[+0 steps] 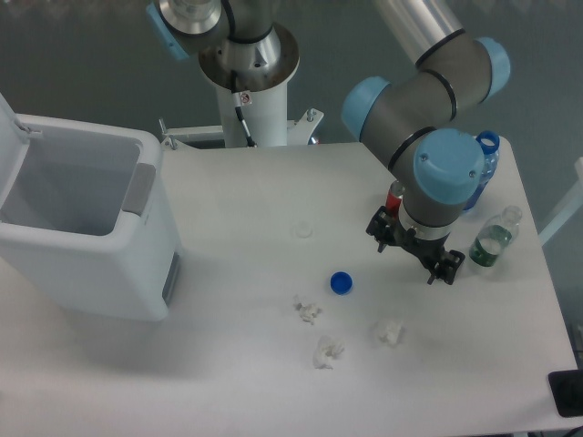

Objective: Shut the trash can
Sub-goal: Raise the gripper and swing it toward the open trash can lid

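Observation:
The trash can point(91, 264), a large white boxy bin, stands at the left of the table with its top open and its inside showing. Its white lid point(7, 118) is swung up at the far left edge of the view. A grey latch strip point(138, 191) runs down the rim that faces the table's middle. My gripper point(414, 248) points down at the right side of the table, far from the bin. Its black fingers point(448, 269) are spread, with nothing seen between them.
A blue cap point(342, 283) and three crumpled paper wads point(328, 352) lie mid-table, with a clear lid point(303, 228) farther back. Two plastic bottles point(492, 238) and a red can point(394, 194) stand close around my gripper. The arm's base point(246, 73) is at the back.

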`<state>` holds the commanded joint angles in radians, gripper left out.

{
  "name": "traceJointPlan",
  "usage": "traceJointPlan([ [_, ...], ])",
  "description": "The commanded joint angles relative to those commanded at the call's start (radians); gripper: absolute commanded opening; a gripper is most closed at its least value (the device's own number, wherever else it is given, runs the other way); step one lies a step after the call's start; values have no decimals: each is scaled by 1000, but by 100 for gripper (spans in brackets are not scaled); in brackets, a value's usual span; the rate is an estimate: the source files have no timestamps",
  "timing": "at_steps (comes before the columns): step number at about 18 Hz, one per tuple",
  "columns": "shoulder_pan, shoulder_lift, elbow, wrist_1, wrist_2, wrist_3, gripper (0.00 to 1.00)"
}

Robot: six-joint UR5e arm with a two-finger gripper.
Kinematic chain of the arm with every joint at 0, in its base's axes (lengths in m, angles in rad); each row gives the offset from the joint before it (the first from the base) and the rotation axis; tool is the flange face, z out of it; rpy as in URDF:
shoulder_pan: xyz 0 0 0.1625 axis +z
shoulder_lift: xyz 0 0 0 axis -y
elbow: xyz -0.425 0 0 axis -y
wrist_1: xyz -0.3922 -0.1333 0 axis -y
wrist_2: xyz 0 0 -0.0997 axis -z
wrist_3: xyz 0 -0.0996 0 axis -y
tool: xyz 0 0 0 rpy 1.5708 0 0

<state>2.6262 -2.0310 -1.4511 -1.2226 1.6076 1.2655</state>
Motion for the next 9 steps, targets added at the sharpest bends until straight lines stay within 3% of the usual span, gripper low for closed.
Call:
traceJointPlan([
  [7, -5, 21, -37, 0, -3, -14, 100],
  [9, -6, 73, -70, 0, -2, -31, 100],
])
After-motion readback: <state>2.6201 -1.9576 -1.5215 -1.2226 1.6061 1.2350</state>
